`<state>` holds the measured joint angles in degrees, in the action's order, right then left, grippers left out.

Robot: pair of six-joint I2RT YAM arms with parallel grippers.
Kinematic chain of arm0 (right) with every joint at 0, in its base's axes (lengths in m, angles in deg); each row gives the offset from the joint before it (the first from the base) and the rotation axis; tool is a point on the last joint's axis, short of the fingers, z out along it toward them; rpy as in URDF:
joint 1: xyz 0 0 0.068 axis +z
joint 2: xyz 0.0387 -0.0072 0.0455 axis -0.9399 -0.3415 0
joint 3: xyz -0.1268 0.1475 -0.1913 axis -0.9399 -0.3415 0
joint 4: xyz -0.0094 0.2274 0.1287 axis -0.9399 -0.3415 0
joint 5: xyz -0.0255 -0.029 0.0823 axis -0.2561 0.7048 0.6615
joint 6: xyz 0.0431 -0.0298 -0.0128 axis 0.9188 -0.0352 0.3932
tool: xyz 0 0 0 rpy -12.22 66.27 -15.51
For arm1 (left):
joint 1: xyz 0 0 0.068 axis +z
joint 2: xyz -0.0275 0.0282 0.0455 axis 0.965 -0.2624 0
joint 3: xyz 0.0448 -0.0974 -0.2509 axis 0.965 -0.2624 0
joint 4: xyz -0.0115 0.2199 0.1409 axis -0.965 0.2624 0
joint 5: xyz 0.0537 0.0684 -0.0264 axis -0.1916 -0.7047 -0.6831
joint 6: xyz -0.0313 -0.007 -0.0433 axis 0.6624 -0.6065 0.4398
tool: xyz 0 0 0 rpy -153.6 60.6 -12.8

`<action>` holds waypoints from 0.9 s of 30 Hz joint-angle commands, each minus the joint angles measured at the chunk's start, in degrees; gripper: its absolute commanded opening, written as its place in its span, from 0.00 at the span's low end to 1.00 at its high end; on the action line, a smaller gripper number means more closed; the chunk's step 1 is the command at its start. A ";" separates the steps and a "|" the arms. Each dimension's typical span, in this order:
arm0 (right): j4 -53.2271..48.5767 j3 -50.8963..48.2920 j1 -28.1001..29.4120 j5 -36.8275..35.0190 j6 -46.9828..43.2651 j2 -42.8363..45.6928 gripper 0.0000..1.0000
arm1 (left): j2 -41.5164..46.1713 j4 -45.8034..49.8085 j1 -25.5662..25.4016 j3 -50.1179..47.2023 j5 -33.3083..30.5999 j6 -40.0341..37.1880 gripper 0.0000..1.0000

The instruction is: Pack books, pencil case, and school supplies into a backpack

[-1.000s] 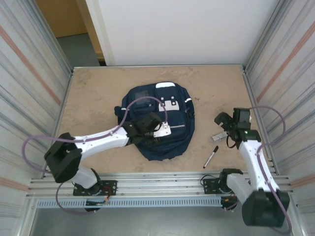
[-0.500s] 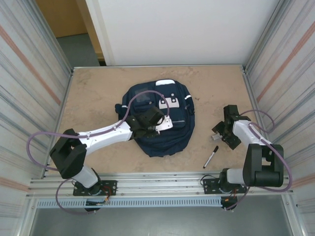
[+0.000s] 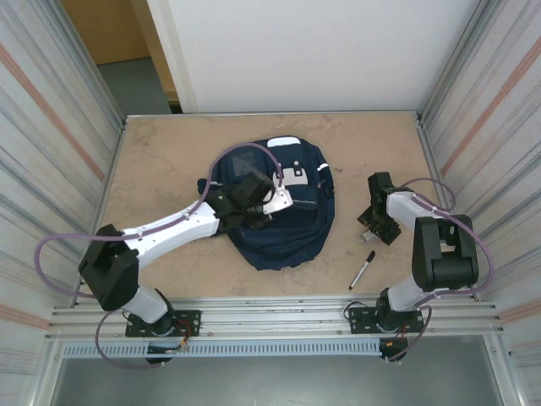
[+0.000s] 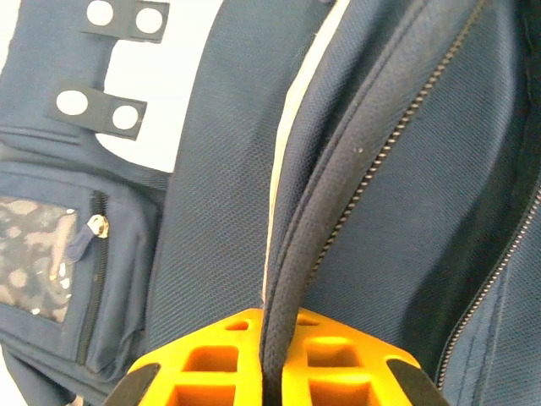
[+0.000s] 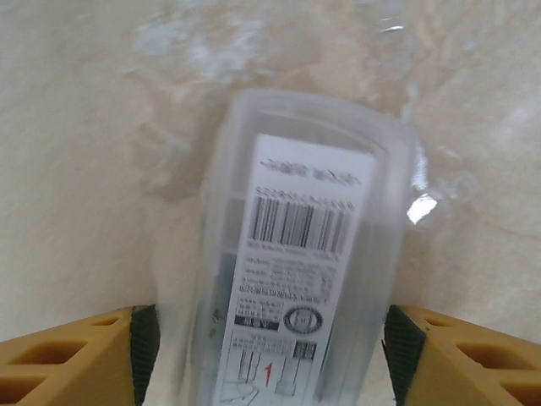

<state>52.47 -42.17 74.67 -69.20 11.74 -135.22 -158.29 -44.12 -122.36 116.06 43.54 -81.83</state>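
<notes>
Navy backpack (image 3: 287,241) has its zip edge (image 4: 292,254) pinched in the left claw (image 4: 269,372). Right claw (image 5: 266,347) (open) straddles a clear box (image 5: 308,237).

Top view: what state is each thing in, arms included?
Backpack: lying flat, front up, a zip edge pinched.
Left arm: jaws shut on the backpack's zip edge.
Clear box: flat on the table, label up.
Right arm: jaws open, either side of the clear box.
Marker: lying on the table, untouched.
</notes>
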 commanded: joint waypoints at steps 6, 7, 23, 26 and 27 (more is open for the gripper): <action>3.57 1.14 2.88 5.47 -1.56 2.41 0.50 | 11.36 -5.05 10.21 -3.88 13.20 16.33 0.00; 4.00 1.19 2.95 6.87 -1.65 2.70 0.50 | 11.46 -3.76 11.64 -3.58 14.70 17.89 0.00; -5.89 8.09 24.60 12.59 0.76 21.23 0.52 | 8.52 2.78 14.49 1.89 25.64 17.78 0.00; -5.49 8.98 30.77 12.28 6.73 24.54 0.52 | 6.85 2.64 14.50 3.13 27.71 19.75 0.00; -4.44 8.92 32.54 12.98 9.18 25.04 0.52 | 6.15 2.53 14.40 3.63 28.28 20.71 0.00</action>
<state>49.91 -34.34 104.29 -56.55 13.88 -112.22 -151.36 -39.45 -107.89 116.02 67.58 -64.11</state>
